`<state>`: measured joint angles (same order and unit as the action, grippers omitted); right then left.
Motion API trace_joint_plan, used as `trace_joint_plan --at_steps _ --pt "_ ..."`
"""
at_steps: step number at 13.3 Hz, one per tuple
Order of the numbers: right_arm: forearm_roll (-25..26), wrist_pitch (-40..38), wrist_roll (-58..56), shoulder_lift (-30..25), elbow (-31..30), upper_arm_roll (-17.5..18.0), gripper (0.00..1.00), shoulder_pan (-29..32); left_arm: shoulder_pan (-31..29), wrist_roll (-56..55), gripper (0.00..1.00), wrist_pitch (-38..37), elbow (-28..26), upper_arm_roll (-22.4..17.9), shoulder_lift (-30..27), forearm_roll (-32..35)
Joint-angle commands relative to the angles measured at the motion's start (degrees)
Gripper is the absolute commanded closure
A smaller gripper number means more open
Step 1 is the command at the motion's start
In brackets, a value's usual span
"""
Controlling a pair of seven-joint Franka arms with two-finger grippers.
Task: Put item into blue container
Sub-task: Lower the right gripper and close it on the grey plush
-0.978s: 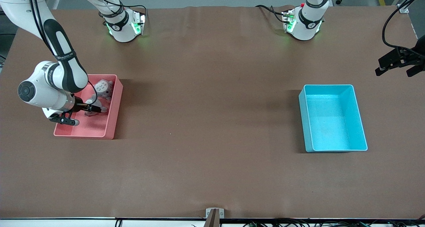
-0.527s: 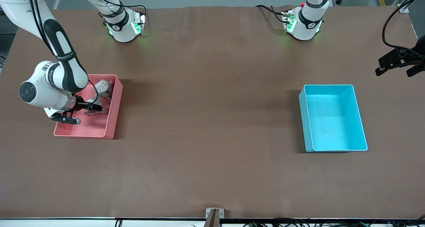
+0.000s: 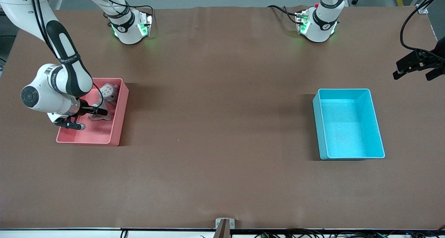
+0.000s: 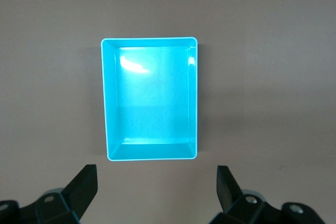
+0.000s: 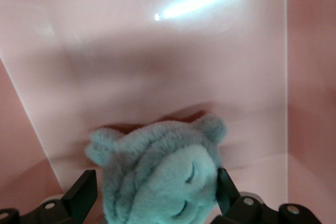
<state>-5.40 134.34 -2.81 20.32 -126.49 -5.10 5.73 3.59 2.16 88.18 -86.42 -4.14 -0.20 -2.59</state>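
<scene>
Here, at the front view's left, the open right gripper (image 5: 152,195) straddles the plush (image 5: 160,174) in the pink bin (image 3: 120,126); the left gripper (image 4: 155,190), open, waits above the blue bin (image 3: 379,140).

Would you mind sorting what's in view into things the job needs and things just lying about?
Needed:
- plush toy, lying in the pink bin
- blue container, empty
- right gripper, open, fingers either side of the toy

Lying about:
- left gripper, open, waiting above the blue container
</scene>
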Motion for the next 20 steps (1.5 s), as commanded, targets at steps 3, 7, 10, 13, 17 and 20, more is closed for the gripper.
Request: trace_joint_plan --at_steps 3,7,10,13,17,20 --pt "-0.57 0.14 0.53 0.42 -0.43 0.18 0.04 0.24 0.01 -0.13 0.00 -0.02 -0.68 0.10 -0.85 1.18" --pt "-0.57 -1.00 0.53 0.33 -0.43 0.18 0.22 0.24 0.01 -0.13 0.00 -0.02 -0.68 0.10 -0.85 1.18" --pt "-0.58 -1.18 0.53 0.42 -0.43 0.18 0.25 0.24 0.01 -0.13 0.00 0.07 -0.68 0.10 -0.94 1.18" --pt "-0.66 -1.27 0.53 0.42 -0.43 0.18 0.33 0.16 0.01 -0.13 0.00 -0.02 -0.68 0.10 -0.94 1.18" --pt "-0.58 -1.79 0.62 0.42 -0.34 0.18 0.46 0.15 0.01 -0.13 0.00 0.07 -0.68 0.10 -0.94 1.18" --pt "-0.57 -2.06 0.53 0.33 -0.08 0.18 0.60 0.15 0.01 -0.13 0.00 -0.02 -0.60 0.10 -0.85 1.18"
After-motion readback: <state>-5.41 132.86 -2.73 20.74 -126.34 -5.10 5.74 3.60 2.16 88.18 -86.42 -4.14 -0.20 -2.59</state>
